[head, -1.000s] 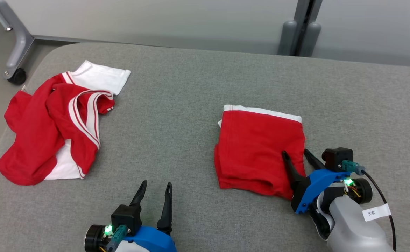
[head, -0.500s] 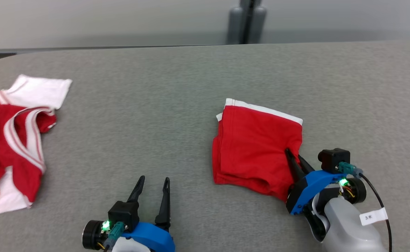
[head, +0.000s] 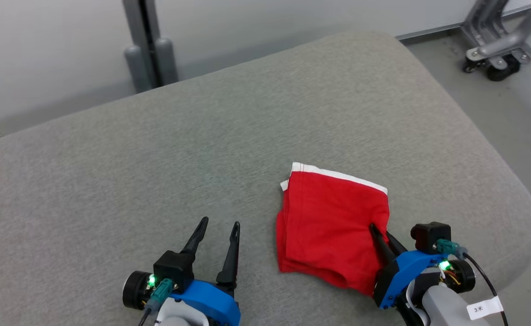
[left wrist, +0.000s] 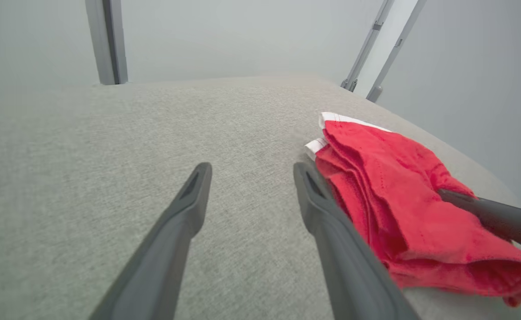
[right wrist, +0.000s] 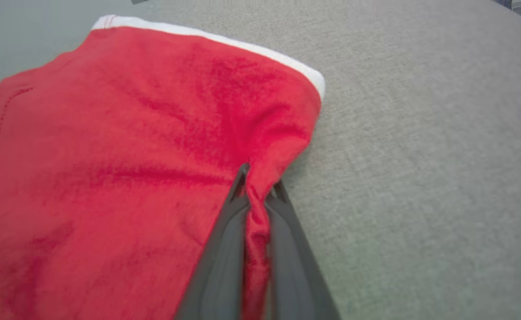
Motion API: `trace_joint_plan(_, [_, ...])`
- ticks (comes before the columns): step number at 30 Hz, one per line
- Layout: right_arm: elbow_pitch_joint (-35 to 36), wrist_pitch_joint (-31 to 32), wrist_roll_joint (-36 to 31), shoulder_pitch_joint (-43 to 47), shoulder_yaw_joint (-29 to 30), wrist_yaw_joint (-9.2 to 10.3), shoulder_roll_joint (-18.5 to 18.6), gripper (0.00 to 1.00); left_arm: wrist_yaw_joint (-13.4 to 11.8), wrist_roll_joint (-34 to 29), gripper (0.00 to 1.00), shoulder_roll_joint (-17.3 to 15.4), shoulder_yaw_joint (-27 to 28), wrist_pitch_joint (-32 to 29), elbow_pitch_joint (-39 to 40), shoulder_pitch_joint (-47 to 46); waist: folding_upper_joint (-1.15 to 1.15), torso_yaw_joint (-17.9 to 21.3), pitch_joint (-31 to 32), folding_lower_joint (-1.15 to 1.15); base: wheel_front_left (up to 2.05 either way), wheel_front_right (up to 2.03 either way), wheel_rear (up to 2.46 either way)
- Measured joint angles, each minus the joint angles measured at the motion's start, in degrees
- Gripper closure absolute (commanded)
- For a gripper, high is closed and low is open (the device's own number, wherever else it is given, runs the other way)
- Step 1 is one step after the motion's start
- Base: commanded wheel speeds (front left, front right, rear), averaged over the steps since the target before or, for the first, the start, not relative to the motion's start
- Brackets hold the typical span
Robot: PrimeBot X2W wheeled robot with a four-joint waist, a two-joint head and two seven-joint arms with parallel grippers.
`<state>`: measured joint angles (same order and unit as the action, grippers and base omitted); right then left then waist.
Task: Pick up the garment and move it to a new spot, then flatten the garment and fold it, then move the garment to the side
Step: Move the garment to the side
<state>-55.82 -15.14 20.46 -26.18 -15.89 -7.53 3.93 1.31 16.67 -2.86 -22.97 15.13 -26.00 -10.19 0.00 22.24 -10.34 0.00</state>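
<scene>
1. Grey upright post (head: 150,45), upper left of the head view, standing behind the far edge of the table.
2. Left gripper (head: 220,222), lower left of centre. Its two long dark fingers are spread well apart and grasp nothing. A green lamp (head: 151,281) glows at its wrist. In the left wrist view the fingers point across bare grey cloth, with the garment to their right.
3. Table (head: 247,136), covered in grey woven fabric. Its rounded corner falls at the right of the head view.
4. Garment (head: 329,222), lower centre-right, lying on the table well inside that corner.
   - It is red and folded into a compact, roughly square stack.
   - A narrow white band runs along its far edge.
   - The left side shows several stacked layers and a line of stitching.
   - The near edge is a soft rounded fold.
   - The surface is mostly smooth, with creases gathering toward the pinched point.
5. Right gripper (head: 378,230), lower right. Its fingers are drawn nearly together, pinching a raised ridge of red fabric at the garment's right edge. In the right wrist view the cloth is squeezed between both fingers. A green lamp (head: 445,266) is lit on it.
6. White label (head: 485,309) on the pale right forearm, bottom right. It reads "3" followed by a small character too small to read.
7. Metal frame on castors (head: 496,45), upper right, on the floor beyond the table.
</scene>
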Motion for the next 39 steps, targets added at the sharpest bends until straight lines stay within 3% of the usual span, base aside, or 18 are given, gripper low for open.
trace_joint_plan(5, [-0.1,0.0,1.3,-0.2,-1.5,0.03,1.4,1.0,0.0,0.9,0.0,0.0,-1.4,0.0,-0.2,0.1,0.0,4.2,1.6,0.0,0.0,0.0,0.0])
trace_joint_plan(9, [-1.5,0.0,1.4,-3.4,-3.6,0.03,3.1,1.0,-0.1,0.7,0.0,0.1,-2.0,0.0,-1.0,-0.1,0.0,4.7,1.0,-0.01,0.0,0.0,0.0])
trace_joint_plan(14, [-5.4,0.6,-0.3,-11.4,-4.9,0.02,7.1,1.0,0.3,-1.2,0.0,0.1,-2.0,0.0,-2.6,-1.2,0.0,2.3,-1.4,0.0,0.0,0.0,0.0])
trace_joint_plan(22, [-14.6,2.1,-4.3,-24.8,-1.5,0.03,16.2,1.0,1.1,-4.7,0.0,0.0,0.1,0.0,-2.9,-3.0,0.0,-3.2,-6.7,0.0,0.0,0.0,0.0])
trace_joint_plan(29, [-17.7,3.0,-8.4,-30.9,5.5,0.03,22.5,1.0,2.4,-7.5,0.0,1.1,1.5,0.1,-2.2,-5.4,0.0,-7.2,-10.9,0.0,0.0,0.0,0.0])
trace_joint_plan(30, [-17.8,3.0,-9.3,-31.2,6.5,0.02,23.3,0.82,2.7,-7.5,0.0,1.1,1.5,0.2,-2.1,-5.6,0.0,-7.7,-11.2,0.0,0.0,0.0,0.0])
trace_joint_plan(31, [-17.9,3.0,-10.3,-31.6,7.7,0.02,24.0,0.36,2.7,-7.6,0.0,1.1,1.5,0.2,-2.0,-5.9,0.0,-8.1,-11.6,0.0,0.0,0.0,0.0])
trace_joint_plan(32, [-17.9,3.0,-11.3,-31.8,9.0,0.02,24.5,0.0,2.7,-7.6,0.0,1.2,1.5,0.2,-1.9,-6.1,0.0,-8.5,-11.8,0.0,0.0,0.0,0.0])
trace_joint_plan(36, [-18.0,1.5,-14.6,-32.4,13.8,0.03,24.3,0.0,2.7,-7.1,0.0,1.2,1.7,0.2,-1.7,-6.4,0.0,-9.3,-11.9,0.0,0.0,0.0,0.0])
trace_joint_plan(39, [-17.0,0.5,-16.5,-32.6,16.5,0.03,21.8,0.0,2.1,-6.4,0.0,0.9,2.2,0.2,-1.8,-6.4,0.0,-9.4,-11.2,0.0,0.0,0.0,0.0])
